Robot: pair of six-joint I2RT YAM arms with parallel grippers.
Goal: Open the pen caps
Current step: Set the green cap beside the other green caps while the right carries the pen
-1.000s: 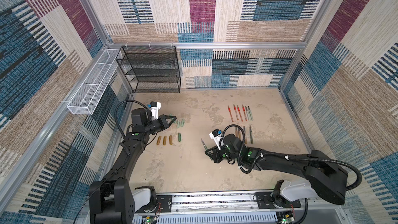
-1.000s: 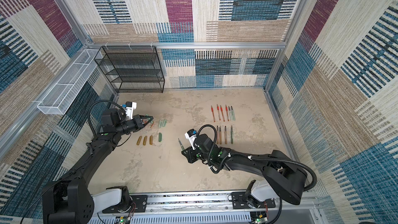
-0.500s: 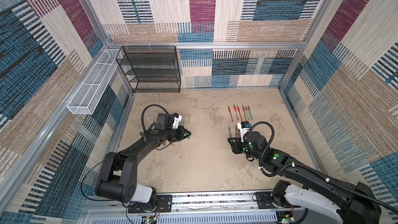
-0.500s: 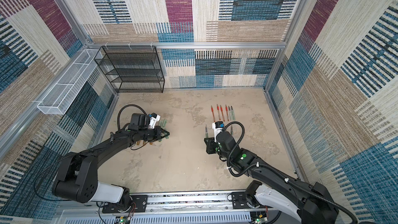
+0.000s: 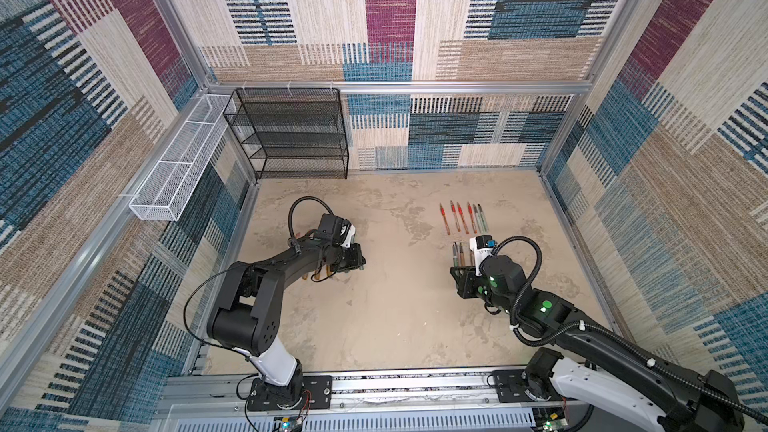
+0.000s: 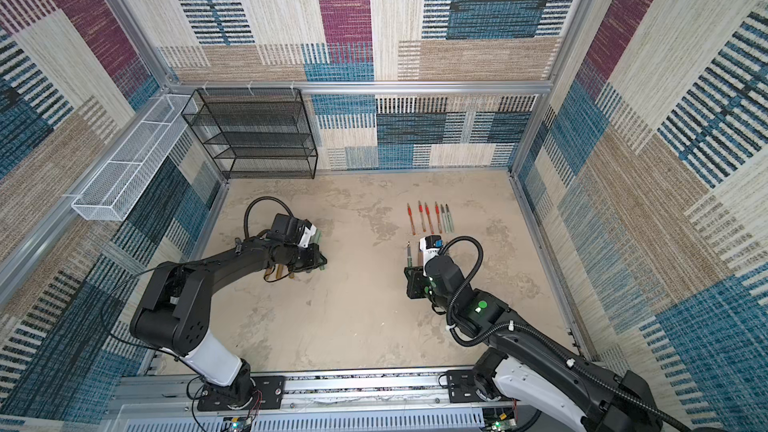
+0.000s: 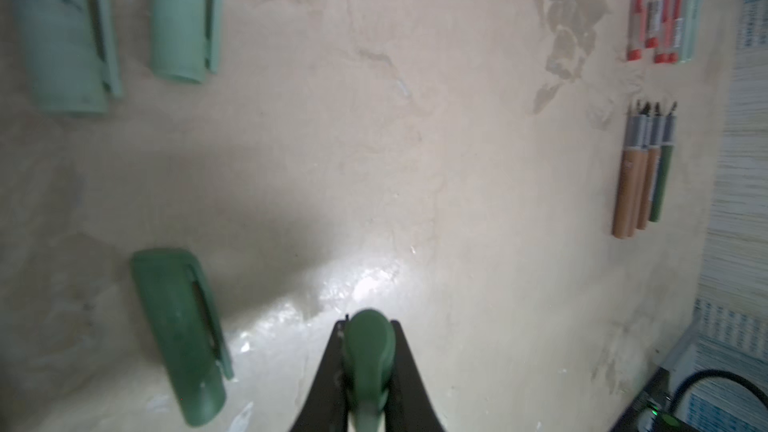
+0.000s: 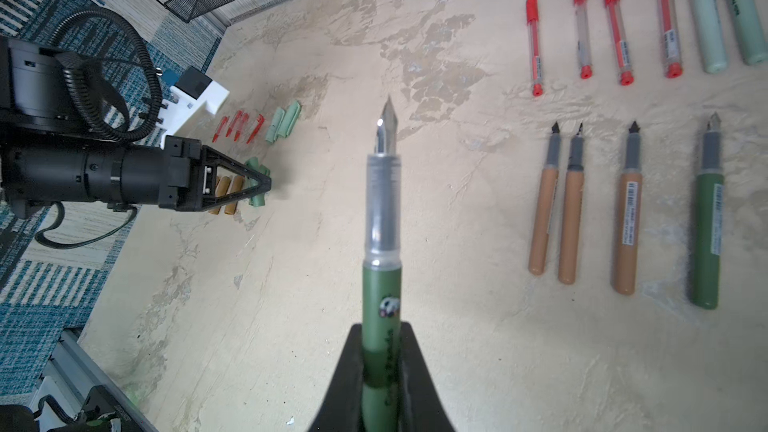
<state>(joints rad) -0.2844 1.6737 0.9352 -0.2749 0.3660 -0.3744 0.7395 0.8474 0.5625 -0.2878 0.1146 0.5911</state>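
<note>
My left gripper [image 7: 368, 328] is shut on a dark green pen cap [image 7: 368, 351], low over the table. Beside it lie another dark green cap [image 7: 178, 334] and two pale mint caps [image 7: 62, 31]. In both top views the left gripper [image 5: 360, 263] hovers over the cap cluster. My right gripper [image 8: 381, 330] is shut on a dark green pen barrel [image 8: 381, 284] with its nib bare. In a top view the right gripper [image 5: 457, 274] is beside the nearer pen row. Red caps [image 8: 237, 126] and bronze caps [image 8: 226, 191] lie by the left gripper [image 8: 266, 184].
Uncapped pens lie in two rows at the right: red pens [image 8: 602, 22] and mint pens [image 8: 723, 10] farther off, bronze pens [image 8: 582, 201] and a dark green pen [image 8: 706, 218] nearer. A black wire shelf [image 5: 291, 135] stands at the back left. A white wire basket [image 5: 174, 172] hangs on the left wall.
My right gripper has carried the green barrel from the table's middle rightward to the nearer pen row. My left gripper has moved right and nearer with the green cap, over the caps.
</note>
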